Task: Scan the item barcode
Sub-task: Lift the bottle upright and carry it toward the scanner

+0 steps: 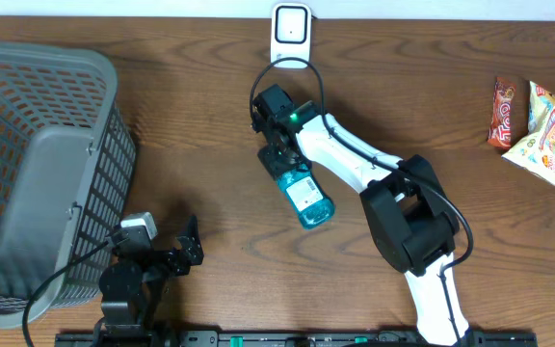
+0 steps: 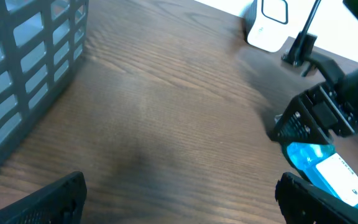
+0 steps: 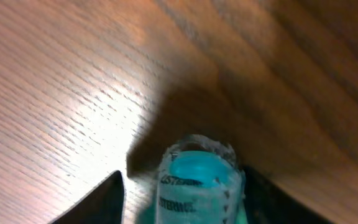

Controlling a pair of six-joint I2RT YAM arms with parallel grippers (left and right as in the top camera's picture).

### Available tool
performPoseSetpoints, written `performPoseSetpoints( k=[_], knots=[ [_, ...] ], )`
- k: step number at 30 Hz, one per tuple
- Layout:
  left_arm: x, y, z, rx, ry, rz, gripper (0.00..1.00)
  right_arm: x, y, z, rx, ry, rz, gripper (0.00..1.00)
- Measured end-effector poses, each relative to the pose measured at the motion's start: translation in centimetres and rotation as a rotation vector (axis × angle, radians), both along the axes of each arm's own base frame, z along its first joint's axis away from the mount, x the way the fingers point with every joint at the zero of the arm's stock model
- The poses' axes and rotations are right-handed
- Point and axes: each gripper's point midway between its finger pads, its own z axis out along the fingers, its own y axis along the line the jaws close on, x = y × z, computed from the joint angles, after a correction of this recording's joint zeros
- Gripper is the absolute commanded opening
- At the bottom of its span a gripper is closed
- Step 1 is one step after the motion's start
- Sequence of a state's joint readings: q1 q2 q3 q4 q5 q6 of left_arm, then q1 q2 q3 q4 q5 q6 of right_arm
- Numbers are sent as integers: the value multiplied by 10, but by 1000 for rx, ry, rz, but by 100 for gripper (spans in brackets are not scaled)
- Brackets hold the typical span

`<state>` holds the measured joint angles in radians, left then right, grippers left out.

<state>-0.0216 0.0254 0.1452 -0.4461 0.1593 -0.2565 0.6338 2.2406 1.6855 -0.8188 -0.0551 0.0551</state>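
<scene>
Overhead, the blue bottle [image 1: 308, 198] lies on its side on the table [image 1: 200, 116], neck end between the right gripper [image 1: 282, 159] fingers; whether they pinch it I cannot tell. Bare wood separates it from the scanner [image 1: 290, 27] at the far edge. The left gripper [image 1: 193, 246] is spread wide beside the basket [image 1: 27, 77]. Snack packets [image 1: 538, 120] lie well apart, rightward.

Counter [image 1: 191, 145]: brown wood grain, smooth, low sheen where lit. Bottle [image 3: 197, 180] between the right fingers [image 3: 98, 202]: clear glossy plastic, blue-tinted; white matt label [image 1: 305, 195]. Basket [image 2: 23, 56] beside the left fingers [image 2: 48, 199]: grey matt plastic lattice. Scanner [image 1: 290, 24]: glossy white plastic.
</scene>
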Motion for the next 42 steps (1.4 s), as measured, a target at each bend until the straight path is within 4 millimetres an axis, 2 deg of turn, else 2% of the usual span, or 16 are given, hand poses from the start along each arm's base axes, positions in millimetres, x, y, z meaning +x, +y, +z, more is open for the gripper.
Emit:
performPoseSetpoints(
  k=[1,3,7,9,11,12,15,17,18,19,20,24,26,37,40,42],
  knots=[
    [0,0,0,0,0,0,98,0,-1,0,-4,0,2,33],
    [0,0,0,0,0,0,98,-1,-3,-1,-16,3,6,25],
    [0,0,0,0,0,0,98,-2,-4,1,-27,12,5,2],
    [0,0,0,0,1,0,98,4,-1,13,-23,0,5,1],
    [0,0,0,0,0,0,98,21,8,45,21,-60,-5,1],
    [0,0,0,0,0,0,98,25,9,53,27,-71,-7,1],
    [0,0,0,0,0,0,98,32,7,61,17,-68,-19,1],
    [0,0,0,0,0,0,98,38,7,62,6,-72,-24,4],
    [0,0,0,0,0,0,98,41,8,64,2,-79,-28,18],
    [0,0,0,0,0,0,98,43,8,66,-1,-82,-35,41],
    [0,0,0,0,0,0,98,43,7,68,-3,-79,-38,48],
    [0,0,0,0,0,0,98,23,-7,69,-64,-3,-36,47],
    [0,0,0,0,0,0,98,13,-14,64,-96,41,-34,51],
    [0,0,0,0,0,0,98,-22,-20,2,-163,110,34,53],
    [0,0,0,0,0,0,98,-26,-20,-2,-172,114,47,51],
    [0,0,0,0,0,0,98,-25,-18,-2,-171,107,55,46]
  ],
)
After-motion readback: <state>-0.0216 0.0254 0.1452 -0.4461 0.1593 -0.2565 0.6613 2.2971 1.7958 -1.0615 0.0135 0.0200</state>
